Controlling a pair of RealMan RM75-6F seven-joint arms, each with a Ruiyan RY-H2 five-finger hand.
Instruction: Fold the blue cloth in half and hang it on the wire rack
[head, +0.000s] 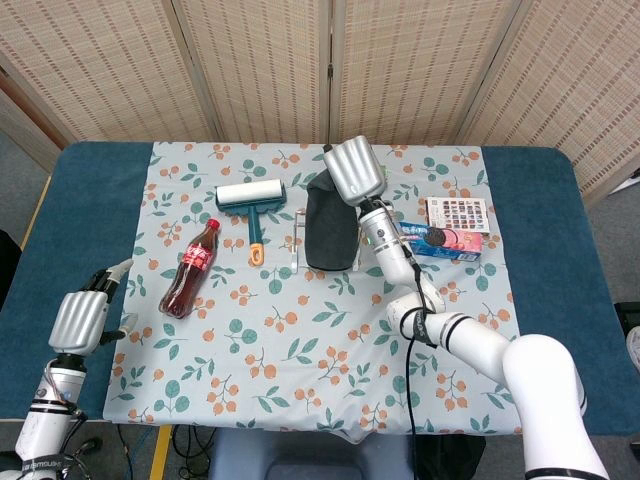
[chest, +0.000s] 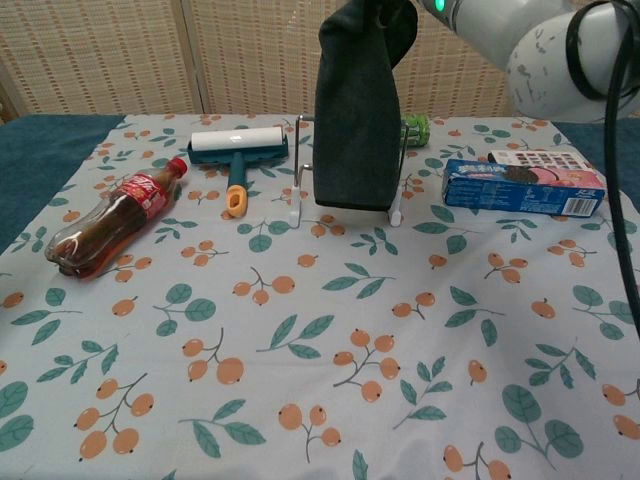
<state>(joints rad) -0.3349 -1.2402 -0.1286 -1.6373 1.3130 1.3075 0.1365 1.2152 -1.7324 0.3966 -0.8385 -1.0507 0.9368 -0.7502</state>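
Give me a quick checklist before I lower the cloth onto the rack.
1. Right hand grips the cloth at its top: ok.
2. Cloth folded in half: cannot tell.
3. Cloth hangs over the rack, between its posts: ok.
4. Cloth draped on the rack's bar: not ok, the hand holds it up.
5. Roller and cookie box stand apart from the rack: ok.
6. Left hand away from the work, holding nothing: ok.

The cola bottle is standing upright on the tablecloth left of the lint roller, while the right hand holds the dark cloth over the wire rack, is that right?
Not quite. The cola bottle is lying on its side, not upright; the chest view shows this plainly. The rest holds: it is on the tablecloth left of the lint roller, and the right hand holds the dark cloth over the wire rack.
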